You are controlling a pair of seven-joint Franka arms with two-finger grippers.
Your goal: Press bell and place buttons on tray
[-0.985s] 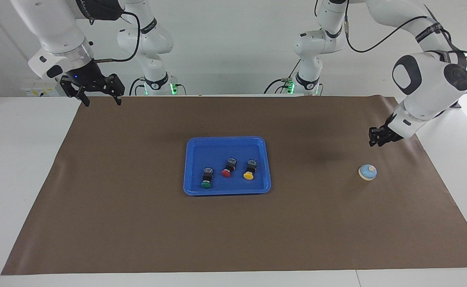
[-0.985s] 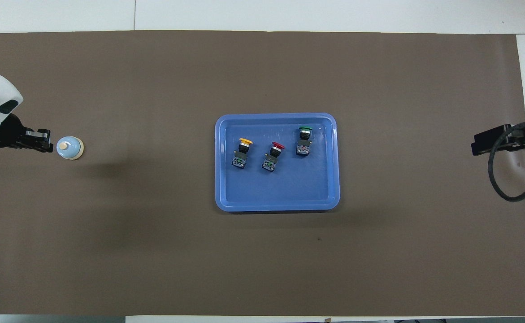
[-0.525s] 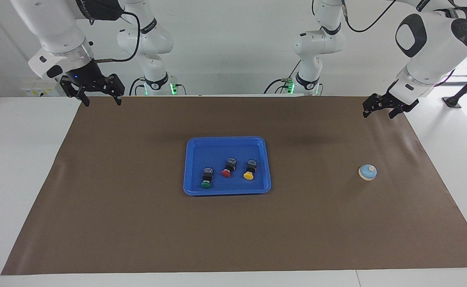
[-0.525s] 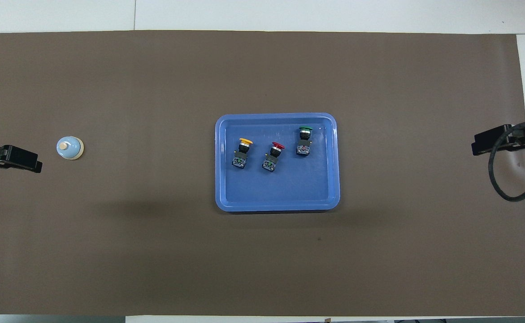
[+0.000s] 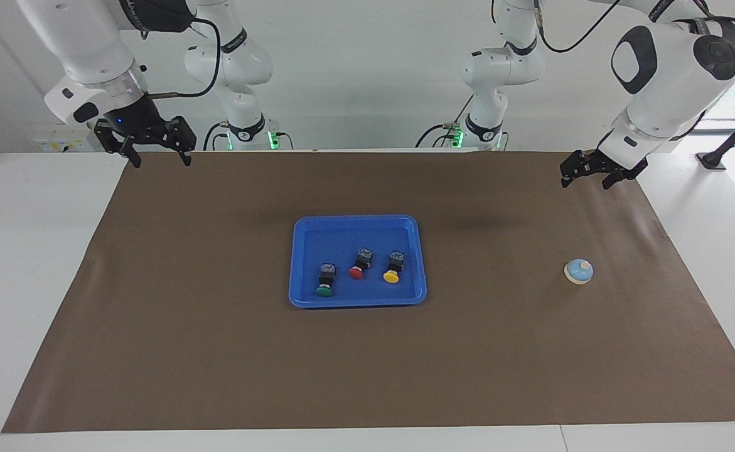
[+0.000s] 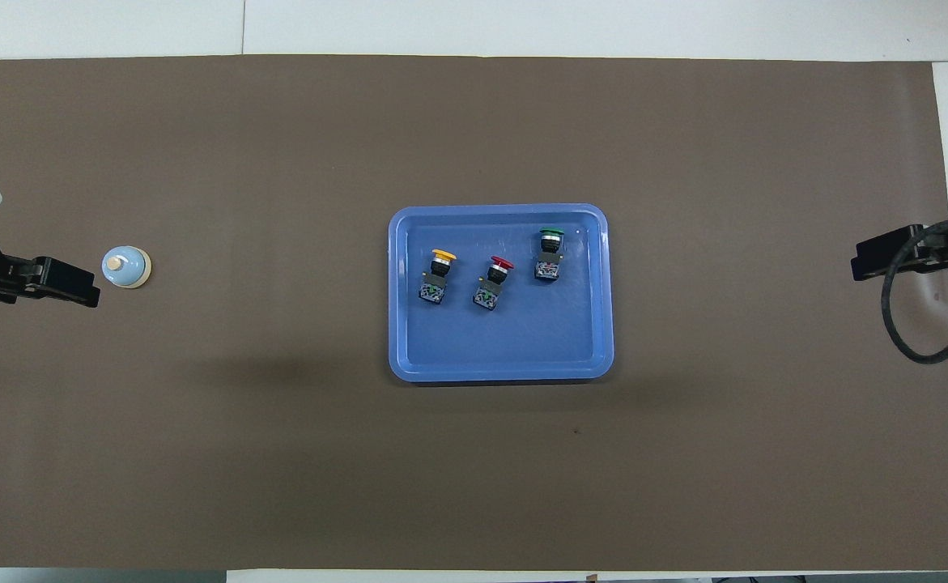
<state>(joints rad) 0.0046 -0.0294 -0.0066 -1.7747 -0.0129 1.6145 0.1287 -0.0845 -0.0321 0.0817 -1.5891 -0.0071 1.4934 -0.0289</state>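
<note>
The left arm comes down from a high, bent elbow at its own end of the table, wrist tilted down. The left gripper (image 5: 587,177) hangs in the air over the brown mat (image 5: 216,351), midway along the left arm's end, fingers spread apart and holding nothing. In the overhead view it shows as a dark block (image 6: 57,282) next to the bell, but the facing view shows it raised well clear of the bell.

The right arm waits at its own end, forearm sloping down. The right gripper (image 5: 157,154) is up over the mat, midway along the right arm's end, its fingers apart and empty.

The bell (image 5: 579,271) sits upright on the mat toward the left arm's end: a small light-blue dome on a cream base, with a cream knob on top.

The tray (image 5: 358,221) lies flat at the mat's middle, bright blue, with rounded corners and a raised rim. All three buttons lie on their sides in it, in a loose row, caps pointing away from the robots. The yellow button (image 5: 393,268) is toward the left arm's end, the red button (image 5: 360,264) in the middle, the green button (image 5: 326,281) toward the right arm's end and a little farther from the robots. Their bodies are black with pale markings. None touches another.
</note>
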